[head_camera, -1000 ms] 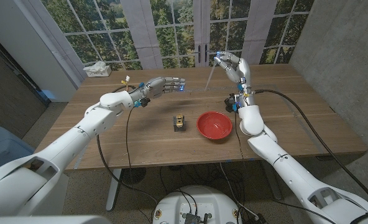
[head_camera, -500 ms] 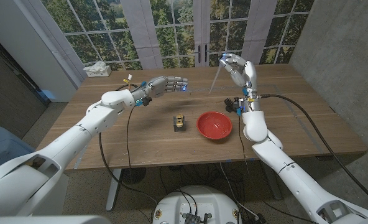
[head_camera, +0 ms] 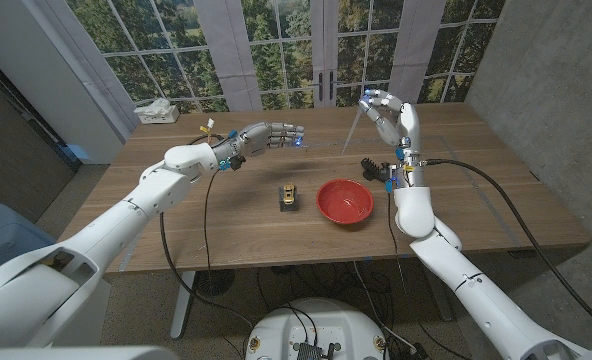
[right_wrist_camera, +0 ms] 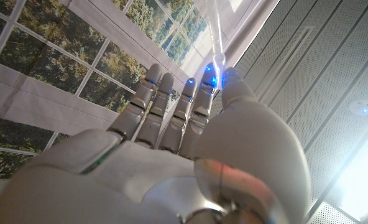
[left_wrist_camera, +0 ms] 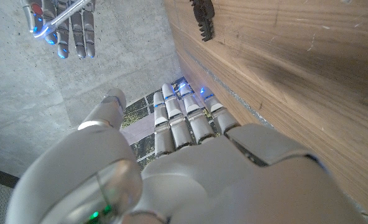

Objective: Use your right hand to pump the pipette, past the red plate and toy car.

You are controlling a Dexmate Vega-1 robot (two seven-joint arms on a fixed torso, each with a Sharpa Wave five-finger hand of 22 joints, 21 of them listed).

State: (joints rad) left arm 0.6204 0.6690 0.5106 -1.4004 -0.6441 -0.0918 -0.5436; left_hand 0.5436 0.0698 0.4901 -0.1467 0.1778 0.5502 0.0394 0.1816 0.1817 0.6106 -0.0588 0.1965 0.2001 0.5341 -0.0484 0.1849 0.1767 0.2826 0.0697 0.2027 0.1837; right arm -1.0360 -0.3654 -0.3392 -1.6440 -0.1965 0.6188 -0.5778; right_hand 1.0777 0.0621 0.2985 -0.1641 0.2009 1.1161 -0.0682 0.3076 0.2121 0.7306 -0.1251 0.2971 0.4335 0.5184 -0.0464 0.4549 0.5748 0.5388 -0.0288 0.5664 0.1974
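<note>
Pipette [head_camera: 354, 127], thin clear plastic, hangs slanted from my right hand [head_camera: 389, 112], pinched at its top between thumb and fingertips, raised above the wooden table [head_camera: 496, 200] beyond the glossy red plate [head_camera: 344, 201] and the small toy car [head_camera: 289, 196]. My left hand [head_camera: 266, 136] hovers with fingers straight, side by side. Tall paned windows [head_camera: 266, 50] show trees behind.

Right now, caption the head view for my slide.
Right hand holds the clear plastic pipette aloft beyond the round red plate and small toy car.
</note>
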